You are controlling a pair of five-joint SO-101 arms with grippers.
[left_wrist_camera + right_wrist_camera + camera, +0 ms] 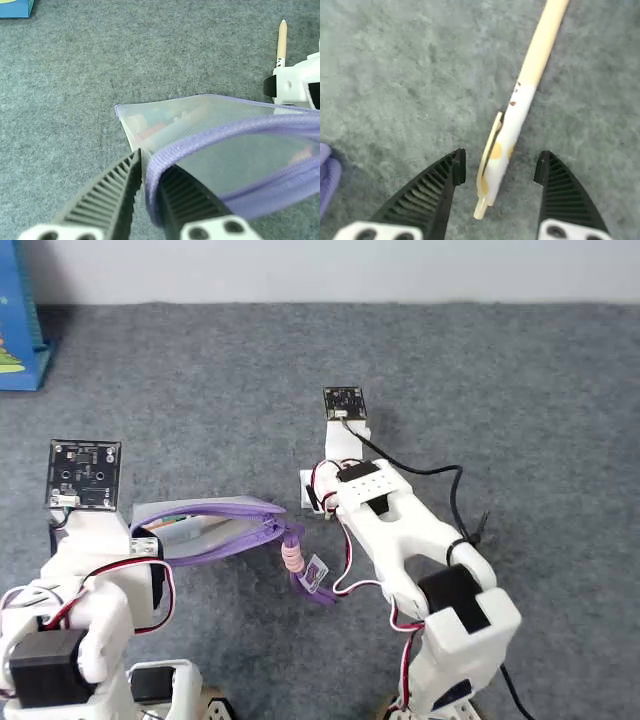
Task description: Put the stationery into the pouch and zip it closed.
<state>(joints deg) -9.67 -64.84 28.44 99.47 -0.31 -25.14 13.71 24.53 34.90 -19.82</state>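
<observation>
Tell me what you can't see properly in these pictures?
- Pen: in the right wrist view one end is cut off by the picture's edge; in the left wrist view one end sits behind the right arm.
- Stationery in the pouch: left wrist view, blurred by the mesh, so I cannot tell what it is.
- One end of the pouch: high view, covered by the left arm.

Purple-trim clr pouch [225, 130], cream/wht pen [522, 112]
</observation>
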